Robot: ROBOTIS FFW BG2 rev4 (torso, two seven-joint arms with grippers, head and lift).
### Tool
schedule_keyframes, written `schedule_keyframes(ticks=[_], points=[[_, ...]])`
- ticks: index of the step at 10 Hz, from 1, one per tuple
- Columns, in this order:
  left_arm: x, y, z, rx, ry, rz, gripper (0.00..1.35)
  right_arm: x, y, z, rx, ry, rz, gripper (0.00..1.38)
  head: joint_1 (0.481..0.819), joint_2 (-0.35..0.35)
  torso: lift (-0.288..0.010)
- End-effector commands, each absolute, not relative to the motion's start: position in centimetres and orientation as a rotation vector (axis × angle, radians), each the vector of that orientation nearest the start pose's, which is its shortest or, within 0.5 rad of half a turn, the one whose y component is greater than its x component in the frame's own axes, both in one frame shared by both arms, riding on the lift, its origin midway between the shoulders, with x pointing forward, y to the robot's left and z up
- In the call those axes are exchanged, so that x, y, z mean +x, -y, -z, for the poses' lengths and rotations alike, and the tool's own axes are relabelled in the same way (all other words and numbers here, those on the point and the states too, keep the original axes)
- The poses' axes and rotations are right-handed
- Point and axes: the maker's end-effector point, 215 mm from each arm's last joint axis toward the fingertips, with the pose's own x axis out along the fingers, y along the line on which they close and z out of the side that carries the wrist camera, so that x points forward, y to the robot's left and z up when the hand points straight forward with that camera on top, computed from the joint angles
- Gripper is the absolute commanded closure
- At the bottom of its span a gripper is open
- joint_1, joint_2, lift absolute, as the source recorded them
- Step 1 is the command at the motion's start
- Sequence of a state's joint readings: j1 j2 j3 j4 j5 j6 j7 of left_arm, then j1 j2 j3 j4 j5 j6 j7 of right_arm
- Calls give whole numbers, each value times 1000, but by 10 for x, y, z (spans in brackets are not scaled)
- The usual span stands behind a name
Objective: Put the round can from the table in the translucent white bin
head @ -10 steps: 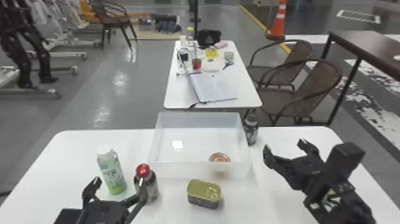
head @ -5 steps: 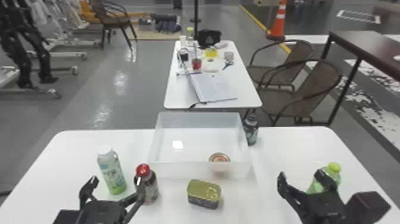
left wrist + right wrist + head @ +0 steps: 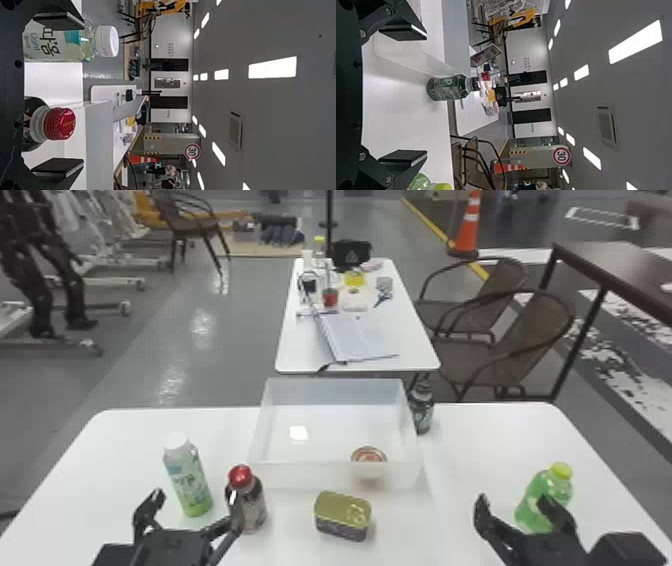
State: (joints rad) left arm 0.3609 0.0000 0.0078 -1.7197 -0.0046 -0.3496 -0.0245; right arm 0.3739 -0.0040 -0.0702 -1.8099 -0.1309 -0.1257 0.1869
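My left and right jaws stand spread, pinching nothing; with the round can [image 3: 369, 455] inside the translucent white bin [image 3: 305, 476], I should settle gently, nudging neither red-capped bottle [image 3: 255, 506] nor green-bodied bottle [image 3: 533, 496].

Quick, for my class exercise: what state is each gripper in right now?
Left gripper: open, fingers wide apart, holding nothing.
Right gripper: open, fingers wide apart, also holding nothing.
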Motion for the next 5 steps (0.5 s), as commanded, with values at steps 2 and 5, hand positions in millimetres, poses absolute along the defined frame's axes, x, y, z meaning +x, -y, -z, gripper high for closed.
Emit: schedule_keyframes(ticks=[2,5], points=[[471,-226,349,10,127,17,94,475,232,361,79,16,-108,236,549,0,-100],[472,-225,348,14,126,20,96,474,231,356,55,33,-110,231,549,0,-100]])
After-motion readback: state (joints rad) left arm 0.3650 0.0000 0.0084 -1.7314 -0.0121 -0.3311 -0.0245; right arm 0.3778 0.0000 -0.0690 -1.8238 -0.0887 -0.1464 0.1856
